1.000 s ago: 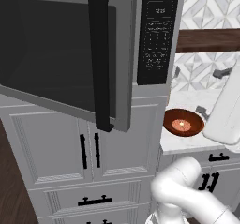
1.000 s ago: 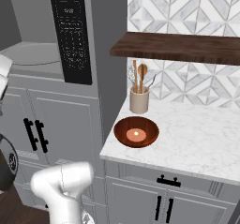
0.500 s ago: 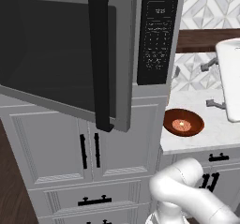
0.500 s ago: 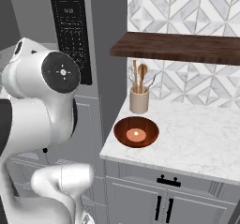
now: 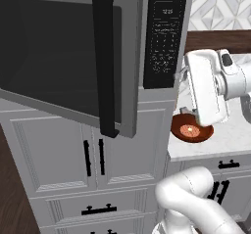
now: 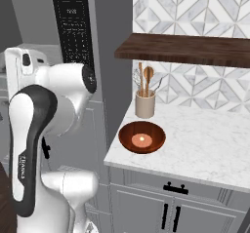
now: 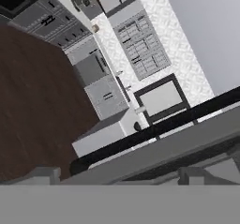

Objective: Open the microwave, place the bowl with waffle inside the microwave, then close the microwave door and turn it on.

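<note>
Left base view: the door (image 5: 68, 57) hangs ajar, the arm (image 5: 208, 88) now down across the bowl (image 5: 192, 130) at 3 o'clock. Right base view: bowl (image 6: 141, 137) unobstructed on the worktop (image 6: 205, 144), utensil cup (image 6: 145, 103) at 12 o'clock of it. Hand view: door handle (image 7: 154, 129) crossing; end effector spread wide, empty.

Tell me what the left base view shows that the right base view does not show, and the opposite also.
Left base view alone: the microwave door swung open, with its black vertical handle and dark window.

Right base view alone: the utensil holder standing behind the bowl.

Both: the keypad panel, the bowl with waffle on the marble counter, the grey cabinets and the robot's arm.
</note>
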